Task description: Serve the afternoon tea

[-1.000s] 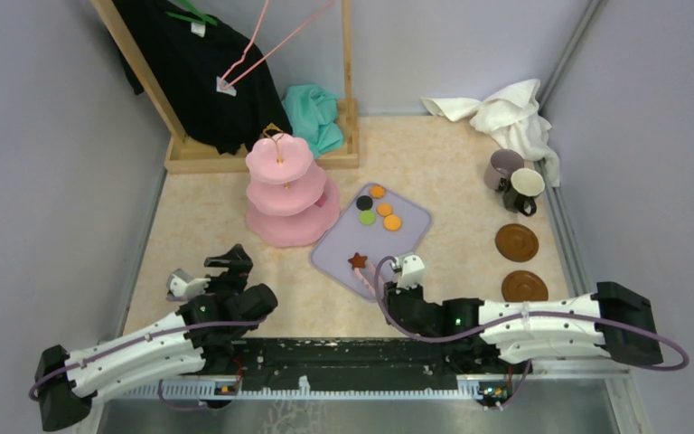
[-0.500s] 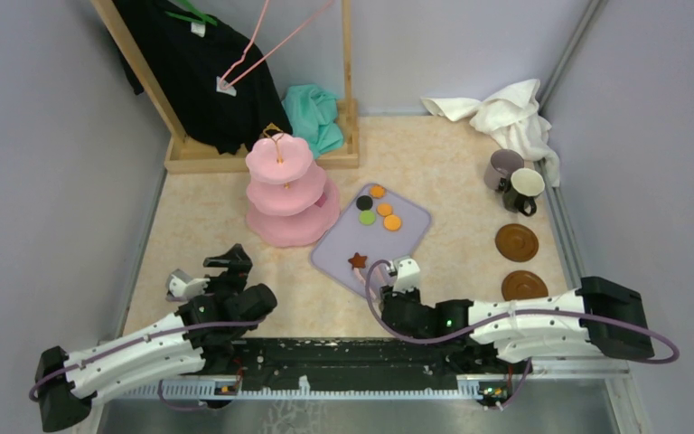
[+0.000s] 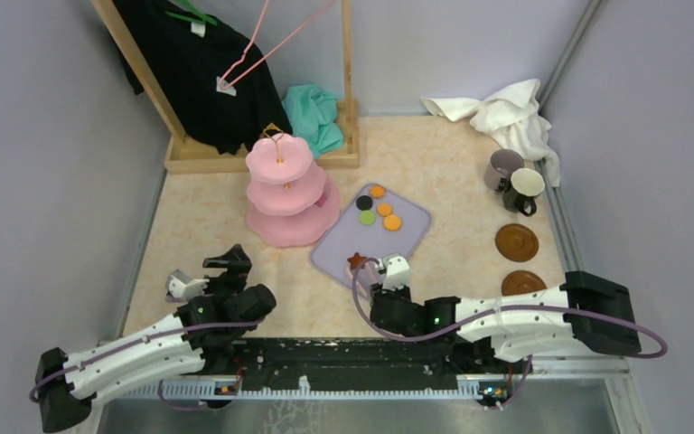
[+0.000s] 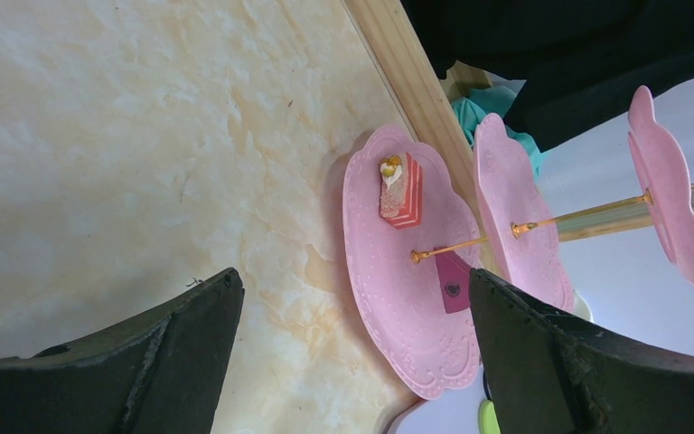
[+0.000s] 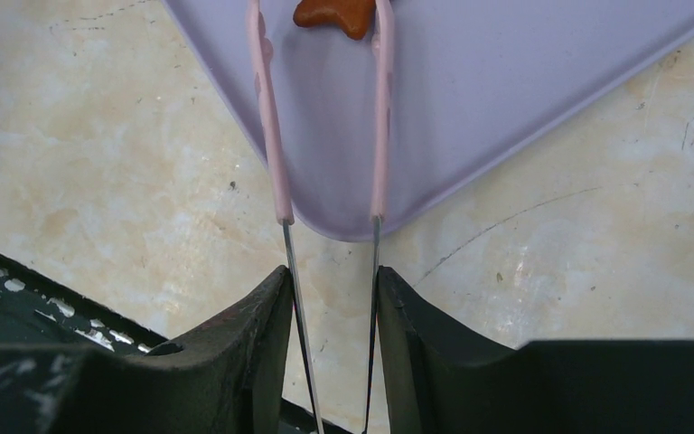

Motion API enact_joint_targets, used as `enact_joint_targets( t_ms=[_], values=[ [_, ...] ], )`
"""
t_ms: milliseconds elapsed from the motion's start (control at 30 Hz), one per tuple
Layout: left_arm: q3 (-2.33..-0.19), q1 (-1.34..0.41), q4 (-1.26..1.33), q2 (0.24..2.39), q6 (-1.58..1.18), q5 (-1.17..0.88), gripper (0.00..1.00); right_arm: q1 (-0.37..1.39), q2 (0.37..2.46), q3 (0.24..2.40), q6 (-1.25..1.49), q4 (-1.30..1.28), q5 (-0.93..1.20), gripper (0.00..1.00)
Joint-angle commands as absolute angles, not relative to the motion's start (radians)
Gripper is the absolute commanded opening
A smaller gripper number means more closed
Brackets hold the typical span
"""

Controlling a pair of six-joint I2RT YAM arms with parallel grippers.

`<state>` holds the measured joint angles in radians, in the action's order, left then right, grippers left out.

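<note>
You have: stand (image 3: 282, 190) left of tray (image 3: 336, 253); sweets (image 3: 385, 210) on tray, tongs (image 5: 269, 136) over its near corner; mugs (image 3: 526, 185) behind saucers (image 3: 516, 241), far right.

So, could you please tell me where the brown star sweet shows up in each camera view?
Top external: brown star at the near corner of the lilac tray.
Left wrist: not in it.
Right wrist: at the top edge, between the arms of the pink tongs.
Shared landmark: the lilac tray beneath the star, in top and right wrist views.

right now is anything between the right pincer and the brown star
Nothing visible blocks it. The right pincer is shut on the pink tongs, whose tips flank the brown star on the lilac tray.
</note>
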<state>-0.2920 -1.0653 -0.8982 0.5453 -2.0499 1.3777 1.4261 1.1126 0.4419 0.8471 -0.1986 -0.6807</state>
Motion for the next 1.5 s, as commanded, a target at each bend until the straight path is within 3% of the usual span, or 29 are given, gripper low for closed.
enact_joint_targets(
  t_ms=[0, 867, 1467],
  values=[
    [-0.273, -1.071, -0.971, 0.532, -2.094, 1.41, 0.99, 1.438, 1.134, 0.505, 0.847, -0.18, -0.716, 0.39],
    [-0.25, -1.071, -1.009, 0.513, -2.147, 1.414, 0.99, 1.403, 1.263, 0.592, 0.847, -0.205, -0.725, 0.42],
    [-0.262, -1.071, -1.008, 0.532, -2.147, 1.415, 0.99, 1.417, 1.305, 0.582, 0.854, -0.188, -0.695, 0.59]
  ],
)
